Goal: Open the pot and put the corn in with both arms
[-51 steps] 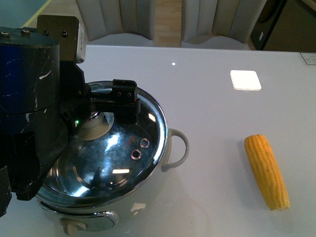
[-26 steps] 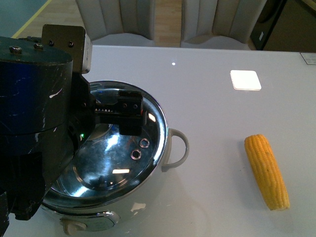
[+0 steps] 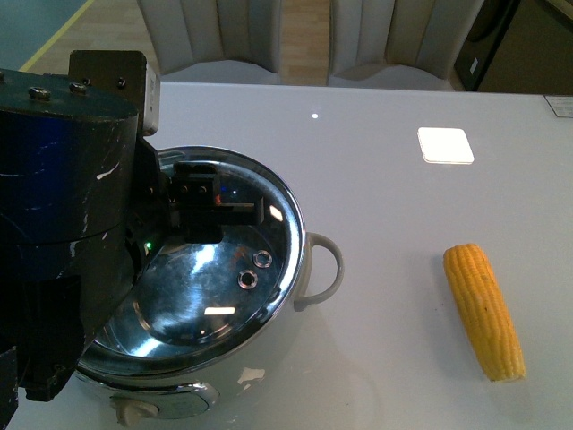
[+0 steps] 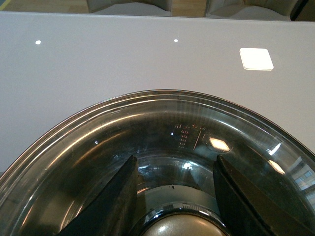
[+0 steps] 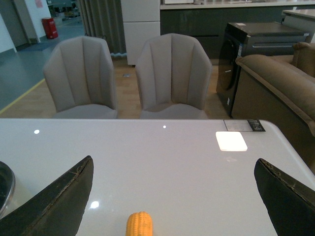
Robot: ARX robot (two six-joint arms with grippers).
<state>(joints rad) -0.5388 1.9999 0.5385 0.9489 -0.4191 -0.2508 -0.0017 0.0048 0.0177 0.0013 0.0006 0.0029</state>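
Front view: I am seeing my left tool (image 3: 201, 210) sitting over the pot's (image 3: 269, 358) glass lid (image 3: 206, 296). The corn (image 3: 483, 309) is lying on the bench (image 3: 385, 197), well apart to the right.

Left wrist view: its fingers (image 4: 118, 196) are straddling the lid knob (image 4: 179, 230) and clamping it.

Right wrist view: my right tool (image 5: 173, 162) is gaping wide, holding nothing.

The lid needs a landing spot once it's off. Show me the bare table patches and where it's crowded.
Widest bare stretch: the table between the pot and the corn. Also bare: behind the pot, across to the white square. Crowded: over the pot, where the left gripper hangs above the lid.
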